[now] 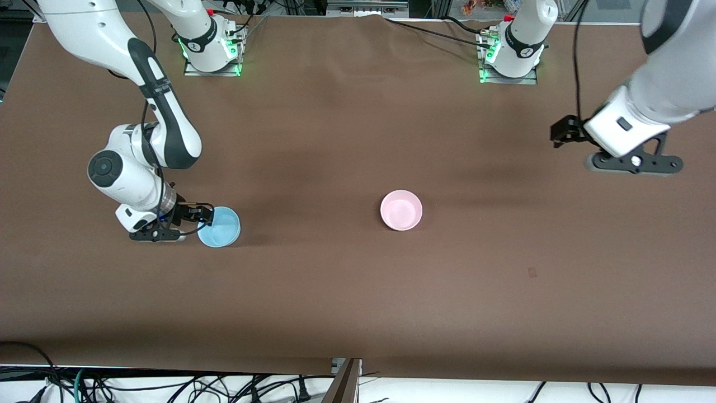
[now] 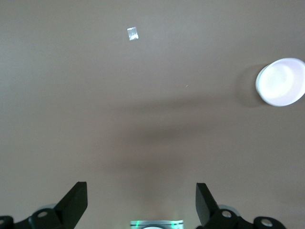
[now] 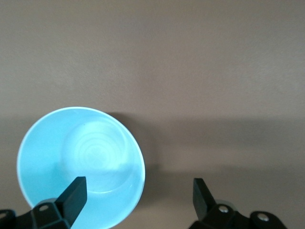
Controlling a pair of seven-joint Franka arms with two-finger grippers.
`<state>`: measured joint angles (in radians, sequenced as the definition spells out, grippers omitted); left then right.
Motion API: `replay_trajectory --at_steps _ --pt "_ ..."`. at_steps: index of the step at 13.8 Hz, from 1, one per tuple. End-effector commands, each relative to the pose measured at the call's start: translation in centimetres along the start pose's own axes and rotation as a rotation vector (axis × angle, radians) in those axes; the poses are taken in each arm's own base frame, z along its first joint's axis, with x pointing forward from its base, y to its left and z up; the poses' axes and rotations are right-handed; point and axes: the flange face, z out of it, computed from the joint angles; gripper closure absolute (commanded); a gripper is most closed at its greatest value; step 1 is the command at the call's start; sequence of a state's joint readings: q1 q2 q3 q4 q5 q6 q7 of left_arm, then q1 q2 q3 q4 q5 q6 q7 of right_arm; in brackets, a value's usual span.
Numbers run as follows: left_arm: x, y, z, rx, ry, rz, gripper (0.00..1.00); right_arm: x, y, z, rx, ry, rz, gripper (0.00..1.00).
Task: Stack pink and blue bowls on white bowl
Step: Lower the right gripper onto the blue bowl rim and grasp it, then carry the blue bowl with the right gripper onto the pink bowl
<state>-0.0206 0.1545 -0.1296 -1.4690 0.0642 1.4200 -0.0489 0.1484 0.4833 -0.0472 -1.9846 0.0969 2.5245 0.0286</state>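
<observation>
The right gripper (image 1: 204, 215), fingers spread, straddles the rim of the blue bowl (image 1: 219, 226) at the right arm's end of the table; it should likely settle lower and pinch the wall squarely before lifting. The pink bowl (image 1: 401, 209) sits mid-table, while the left gripper (image 1: 565, 134) moves open above bare table.

Front camera high, facing robots; wrist cameras look down at table (image 1: 358, 313), right one close.
</observation>
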Motion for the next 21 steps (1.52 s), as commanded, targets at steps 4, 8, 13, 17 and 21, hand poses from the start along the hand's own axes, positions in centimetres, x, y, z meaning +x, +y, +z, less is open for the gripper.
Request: replay_trajectory --at_steps 4,8,13,17,21 --pt "-1.1 -2.0 1.2 -0.047 0.048 0.044 0.0 1.0 -0.3 1.1 0.017 0.006 -0.003 0.35" --pt "-3.6 -4.7 -1.5 -0.035 0.241 -0.028 0.0 2.3 -1.3 1.3 0.027 -0.06 0.005 0.89" --pt "-3.9 -4.0 -2.1 -0.037 0.166 -0.015 0.0 2.9 -2.2 1.9 0.032 -0.109 0.033 1.0" --pt "-3.6 -3.6 -2.3 -0.037 0.17 -0.007 0.0 4.3 -4.1 -0.8 0.032 -0.135 0.12 1.0" --pt "-3.2 -3.4 -2.0 -0.039 0.167 -0.002 0.0 5.9 -7.8 -7.2 0.045 -0.272 0.16 1.0"
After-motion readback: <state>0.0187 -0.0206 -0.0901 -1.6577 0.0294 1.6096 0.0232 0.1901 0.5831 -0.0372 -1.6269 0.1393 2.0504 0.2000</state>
